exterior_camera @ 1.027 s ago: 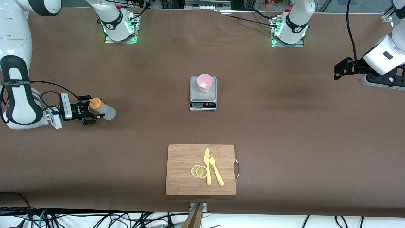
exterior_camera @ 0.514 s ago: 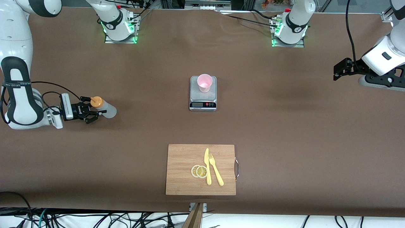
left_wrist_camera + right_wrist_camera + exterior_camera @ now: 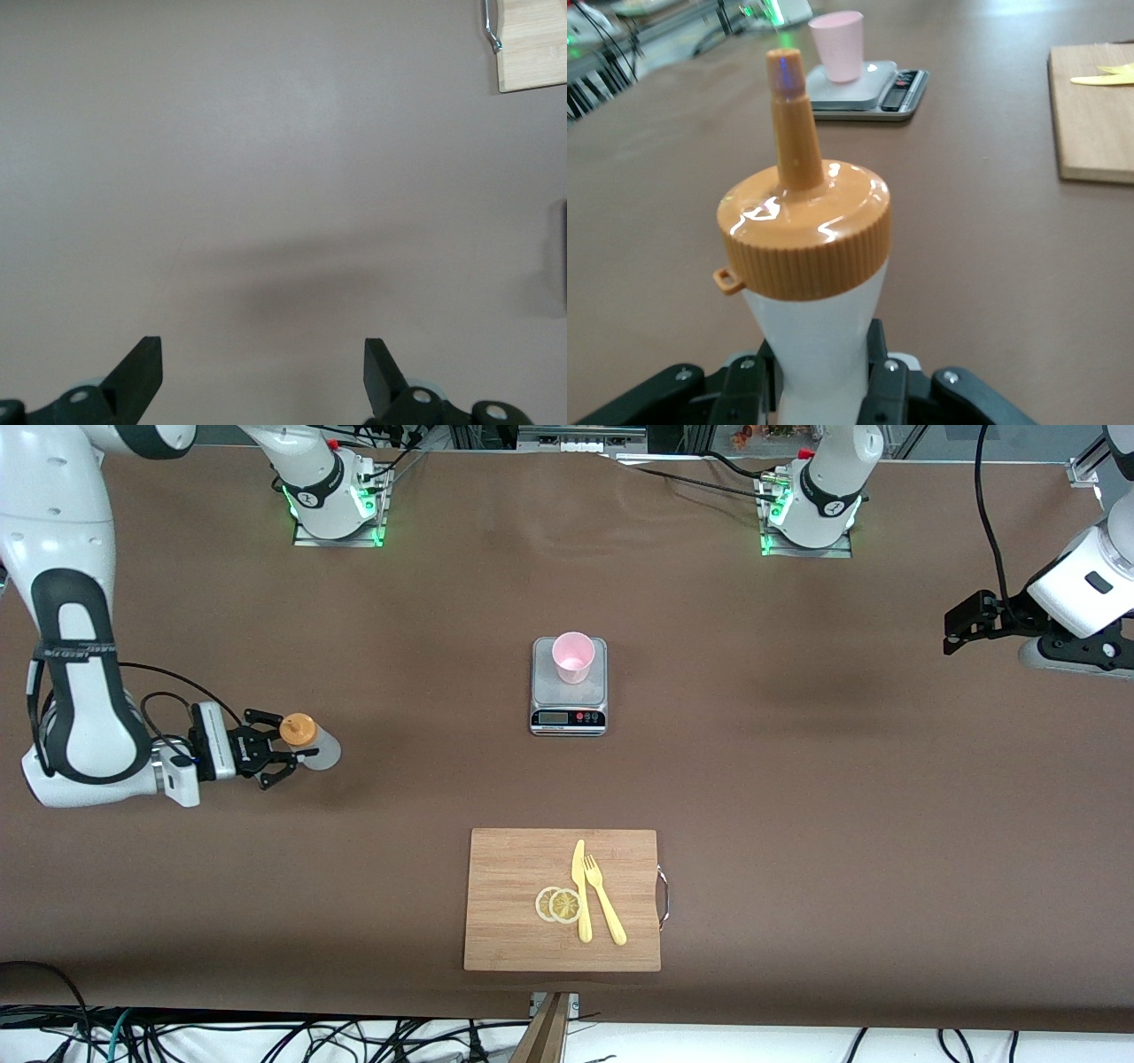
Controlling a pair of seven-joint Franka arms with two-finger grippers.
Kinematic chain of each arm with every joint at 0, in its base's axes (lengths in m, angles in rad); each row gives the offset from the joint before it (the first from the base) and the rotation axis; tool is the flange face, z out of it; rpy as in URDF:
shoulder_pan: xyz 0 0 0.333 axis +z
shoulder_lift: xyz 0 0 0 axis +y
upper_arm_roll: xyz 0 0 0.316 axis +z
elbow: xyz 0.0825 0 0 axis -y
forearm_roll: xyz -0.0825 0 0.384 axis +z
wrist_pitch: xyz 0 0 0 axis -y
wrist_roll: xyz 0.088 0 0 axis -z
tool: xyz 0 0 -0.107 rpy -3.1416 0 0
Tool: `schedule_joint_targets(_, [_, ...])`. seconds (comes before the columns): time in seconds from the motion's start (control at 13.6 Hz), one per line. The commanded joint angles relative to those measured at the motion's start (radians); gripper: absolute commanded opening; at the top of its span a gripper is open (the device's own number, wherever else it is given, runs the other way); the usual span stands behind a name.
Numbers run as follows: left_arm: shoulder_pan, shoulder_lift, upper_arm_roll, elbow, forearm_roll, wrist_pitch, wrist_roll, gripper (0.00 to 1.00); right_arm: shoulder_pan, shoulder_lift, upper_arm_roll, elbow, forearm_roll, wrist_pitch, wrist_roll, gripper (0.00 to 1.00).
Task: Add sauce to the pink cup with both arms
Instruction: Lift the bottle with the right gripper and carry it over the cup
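The sauce bottle [image 3: 312, 744], whitish with an orange nozzle cap, is in my right gripper [image 3: 288, 753] near the right arm's end of the table. In the right wrist view the fingers [image 3: 886, 390] are shut on the bottle's body [image 3: 819, 336] below the cap. The pink cup [image 3: 573, 657] stands on the scale [image 3: 569, 716] at the table's middle; it also shows in the right wrist view [image 3: 837, 44]. My left gripper [image 3: 959, 623] hangs open and empty over bare table at the left arm's end, with only tabletop between its fingertips [image 3: 142, 367].
A wooden cutting board [image 3: 509, 903] with a yellow knife [image 3: 581, 895], a fork [image 3: 604, 908] and two lemon slices [image 3: 558, 904] lies nearer the front camera than the scale. Its corner shows in the left wrist view [image 3: 536, 49].
My right gripper has carried the bottle a short way toward the table's middle and the front camera. My left arm has shifted slightly toward its end of the table.
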Motion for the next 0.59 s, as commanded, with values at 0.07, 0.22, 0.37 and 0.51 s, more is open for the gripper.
schedule_joint_targets(0.07, [0.038,0.01,-0.006,0.023,0.005,0.001,0.008,1.0,0.144,-0.161,-0.011,-0.03,-0.115,0.065,0.239,0.29])
schedule_joint_targets(0.22, [0.038,0.013,-0.007,0.025,0.005,0.004,0.008,1.0,0.231,-0.21,-0.011,-0.024,-0.204,0.084,0.381,0.29])
schedule_joint_targets(0.37, [0.037,0.013,-0.01,0.025,0.005,0.002,0.008,1.0,0.308,-0.248,-0.01,-0.013,-0.3,0.084,0.536,0.29])
schedule_joint_targets(0.51, [0.038,0.013,-0.01,0.025,0.005,0.002,0.008,1.0,0.38,-0.284,-0.01,-0.013,-0.368,0.087,0.656,0.29])
